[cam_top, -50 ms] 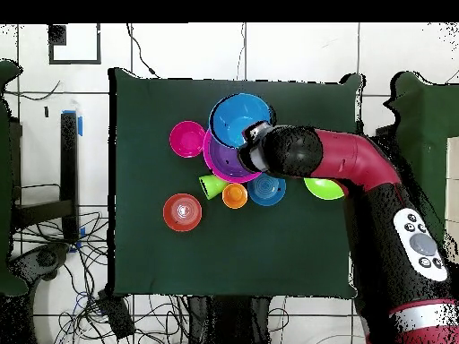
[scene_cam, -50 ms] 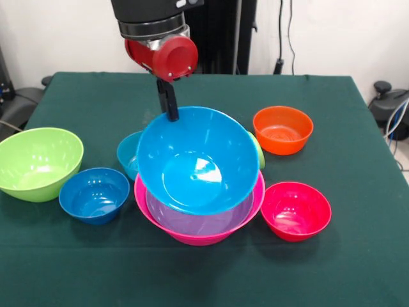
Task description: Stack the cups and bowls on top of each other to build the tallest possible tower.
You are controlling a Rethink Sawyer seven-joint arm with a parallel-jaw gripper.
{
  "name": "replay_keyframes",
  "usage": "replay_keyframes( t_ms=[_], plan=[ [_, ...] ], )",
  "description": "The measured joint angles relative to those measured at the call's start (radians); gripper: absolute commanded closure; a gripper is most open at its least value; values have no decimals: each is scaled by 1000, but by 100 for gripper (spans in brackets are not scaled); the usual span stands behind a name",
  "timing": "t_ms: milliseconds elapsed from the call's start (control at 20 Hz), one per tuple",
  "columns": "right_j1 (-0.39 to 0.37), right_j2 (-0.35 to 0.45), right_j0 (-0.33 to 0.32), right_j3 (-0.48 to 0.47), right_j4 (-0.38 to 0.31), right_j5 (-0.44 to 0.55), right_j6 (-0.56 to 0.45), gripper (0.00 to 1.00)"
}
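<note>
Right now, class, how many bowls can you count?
8: lime green and dark blue at left, teal behind, sky blue in the gripper, purple inside pink, orange and red-pink at right. Others may be hidden.

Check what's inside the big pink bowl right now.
A purple bowl is nested in the pink bowl. Above it, the sky blue bowl hangs tilted from the gripper at its far rim, covering most of the purple one's inside.
</note>
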Motion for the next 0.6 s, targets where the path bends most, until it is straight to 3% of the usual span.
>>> replay_keyframes(
  t_ms=[250,300,600],
  plan=[
    [0,0,-8,10,-2,0,0,100],
    [1,1,-8,12,-3,0,0,0],
    [1,1,-6,15,-6,0,0,0]
  ],
)
